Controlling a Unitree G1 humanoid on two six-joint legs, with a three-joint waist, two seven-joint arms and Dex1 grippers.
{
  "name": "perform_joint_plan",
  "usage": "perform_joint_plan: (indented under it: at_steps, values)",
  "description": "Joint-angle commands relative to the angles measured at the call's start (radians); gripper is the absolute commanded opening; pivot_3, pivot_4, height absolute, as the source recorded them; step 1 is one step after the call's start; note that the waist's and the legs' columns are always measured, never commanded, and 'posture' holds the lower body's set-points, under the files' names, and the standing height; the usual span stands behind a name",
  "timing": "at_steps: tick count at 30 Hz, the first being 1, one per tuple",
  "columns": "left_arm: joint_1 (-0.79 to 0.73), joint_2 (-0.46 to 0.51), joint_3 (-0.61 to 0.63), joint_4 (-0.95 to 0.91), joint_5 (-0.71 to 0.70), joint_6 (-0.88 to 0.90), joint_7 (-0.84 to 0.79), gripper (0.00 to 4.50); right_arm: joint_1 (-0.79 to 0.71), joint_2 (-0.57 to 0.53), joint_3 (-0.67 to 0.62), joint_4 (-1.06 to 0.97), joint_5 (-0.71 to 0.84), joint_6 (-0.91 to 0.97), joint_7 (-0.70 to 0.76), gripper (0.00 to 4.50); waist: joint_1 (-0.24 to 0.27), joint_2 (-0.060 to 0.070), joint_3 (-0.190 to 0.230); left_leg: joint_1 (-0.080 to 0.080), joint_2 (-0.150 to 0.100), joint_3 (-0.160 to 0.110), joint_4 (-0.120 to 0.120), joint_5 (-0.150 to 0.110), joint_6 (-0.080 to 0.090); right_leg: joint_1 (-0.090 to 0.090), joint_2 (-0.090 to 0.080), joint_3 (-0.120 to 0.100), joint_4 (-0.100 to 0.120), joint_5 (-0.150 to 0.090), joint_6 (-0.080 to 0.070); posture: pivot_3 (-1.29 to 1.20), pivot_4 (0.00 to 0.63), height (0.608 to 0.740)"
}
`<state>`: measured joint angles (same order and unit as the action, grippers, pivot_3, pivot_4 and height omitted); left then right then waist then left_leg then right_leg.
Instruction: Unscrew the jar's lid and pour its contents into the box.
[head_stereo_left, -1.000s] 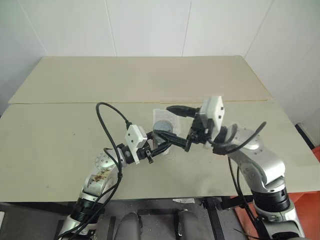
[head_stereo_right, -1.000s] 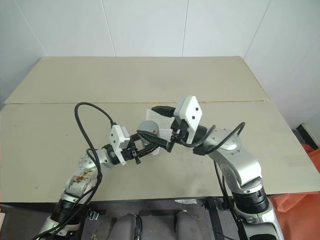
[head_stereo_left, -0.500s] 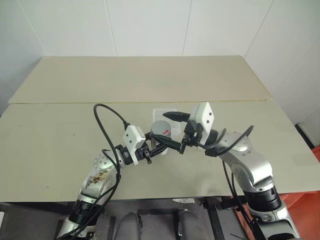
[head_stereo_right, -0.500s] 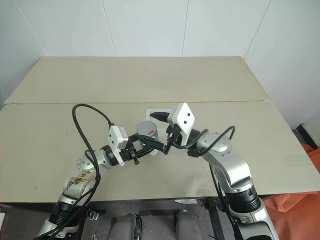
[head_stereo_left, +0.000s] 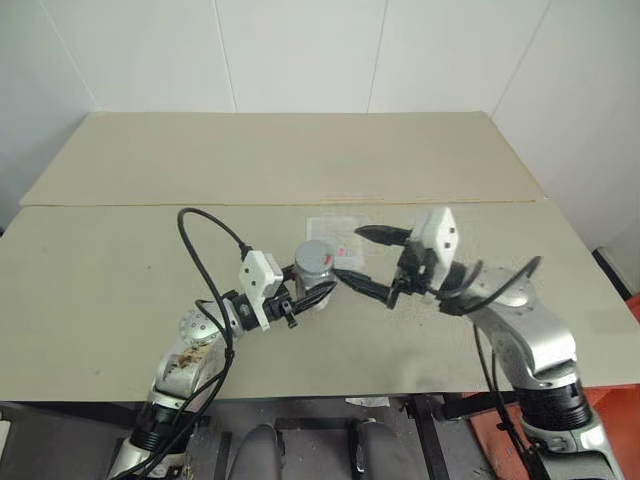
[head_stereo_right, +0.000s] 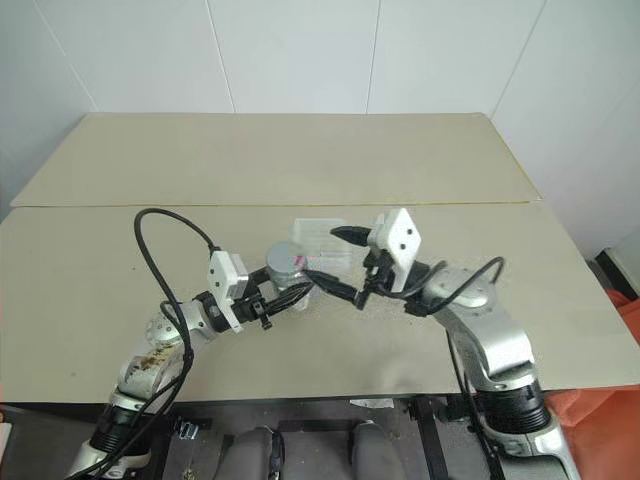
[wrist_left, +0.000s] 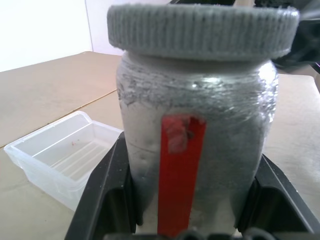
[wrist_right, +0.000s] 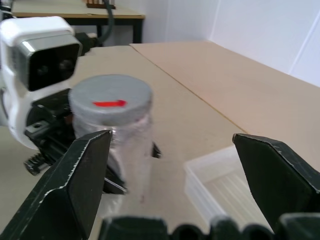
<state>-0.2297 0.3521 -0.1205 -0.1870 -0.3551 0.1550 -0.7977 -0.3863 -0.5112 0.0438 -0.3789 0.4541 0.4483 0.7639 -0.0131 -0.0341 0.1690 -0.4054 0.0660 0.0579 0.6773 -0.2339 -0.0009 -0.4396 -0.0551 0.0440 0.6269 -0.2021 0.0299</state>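
On the beige tabletop (head_stereo_left: 120, 290), the low clear plastic box (head_stereo_left: 338, 226) sits just beyond the silvery, red-labelled jar (wrist_left: 192, 150). It is clamped in the left gripper (head_stereo_left: 312, 292), grey ribbed lid (wrist_left: 202, 30) on. Probably light, stiff and slippery; grip the rim. The right gripper (head_stereo_left: 365, 258), jaws wide, has backed off rightward.
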Motion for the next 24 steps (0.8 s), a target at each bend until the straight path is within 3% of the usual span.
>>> perform_joint_plan:
  at_steps: [1,8,13,24]
  values:
    - [-0.015,-0.004,0.006,-0.025,-0.01,-0.019,-0.006,1.98,0.014,-0.024,-0.047,-0.008,0.005,-0.037,0.016,4.5,0.0,0.0,0.0,0.0,0.0,0.0,0.0,0.0,0.0,0.0,0.0,0.0,0.0,0.0,0.0,0.0,0.15,0.74]
    - [-0.021,-0.012,-0.003,-0.011,0.002,-0.03,-0.008,1.98,0.04,-0.076,-0.084,-0.093,0.107,0.016,0.085,4.5,-0.001,0.0,0.0,0.0,0.0,0.0,0.0,0.0,0.0,0.0,0.0,0.0,0.0,0.0,0.0,0.0,0.15,0.74]
    - [-0.035,-0.013,-0.014,0.001,0.008,-0.044,-0.022,1.98,-0.007,-0.044,-0.049,-0.158,0.201,0.076,0.074,4.5,-0.004,0.0,0.0,0.0,0.0,0.0,0.0,0.0,0.0,0.0,0.0,0.0,0.0,-0.002,0.003,0.0,0.15,0.74]
    - [-0.046,-0.019,-0.018,-0.019,0.003,-0.042,-0.027,1.98,-0.134,0.074,0.098,0.001,0.05,-0.03,0.067,4.5,-0.002,0.0,0.0,0.0,0.0,0.0,0.0,0.0,0.0,0.0,0.0,0.0,0.0,0.0,-0.001,0.0,0.15,0.74]
